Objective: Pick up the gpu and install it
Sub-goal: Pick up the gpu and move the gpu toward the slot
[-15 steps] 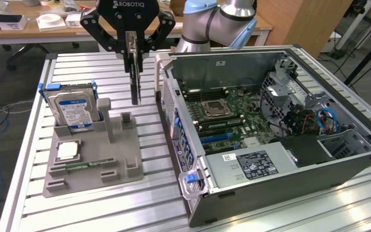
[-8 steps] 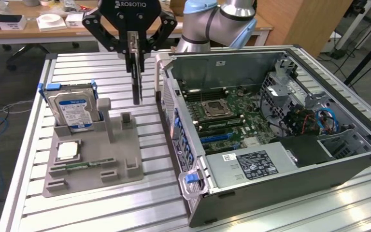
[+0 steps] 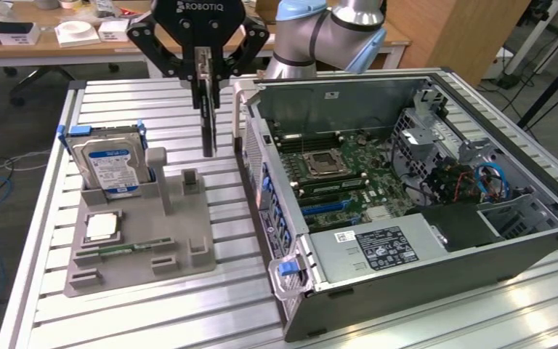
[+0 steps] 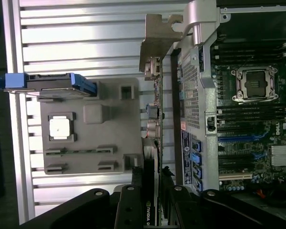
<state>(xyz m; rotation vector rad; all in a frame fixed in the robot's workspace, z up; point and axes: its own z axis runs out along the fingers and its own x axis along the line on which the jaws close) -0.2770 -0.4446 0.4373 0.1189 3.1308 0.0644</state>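
While the end effector (image 3: pixel 207 73) clamps partway closed on the gpu (image 3: pixel 208 123), the card hangs upright above the counter (image 3: pixel 114 102), between the gray parts holder (image 3: pixel 187 240) and the open computer case (image 3: pixel 453 276). Carried across low, it could strike the case's near wall and twist loose.

Silver-grey arm (image 3: pixel 342 33) wearing a black gripper (image 3: pixel 205 69)

From where I'm standing, the arm is showing rounded, silver-grey joint housings with a pale blue cap (image 3: pixel 293 11). The gripper is bearing white ROBOTIQ lettering across its matt black body. Its black fingers (image 4: pixel 128 210) are showing as angular, jointed links, with small silver pins (image 4: pixel 131 189) glinting at the pivots.
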